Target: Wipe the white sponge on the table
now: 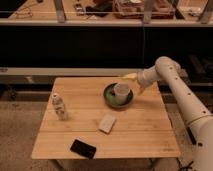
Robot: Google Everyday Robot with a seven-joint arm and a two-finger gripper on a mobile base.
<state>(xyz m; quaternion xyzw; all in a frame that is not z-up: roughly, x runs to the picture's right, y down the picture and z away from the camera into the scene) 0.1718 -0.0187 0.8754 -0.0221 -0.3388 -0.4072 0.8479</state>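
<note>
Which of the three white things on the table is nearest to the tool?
The white cup in the green dish, beside the tool at the table's far edge; the white sponge and small bottle are farther off.

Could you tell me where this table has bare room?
Free on the table: near right corner, right of the white sponge and black phone; far left corner, behind the white bottle. Crowded: far right, where the open pincer hangs beside the green bowl.
</note>
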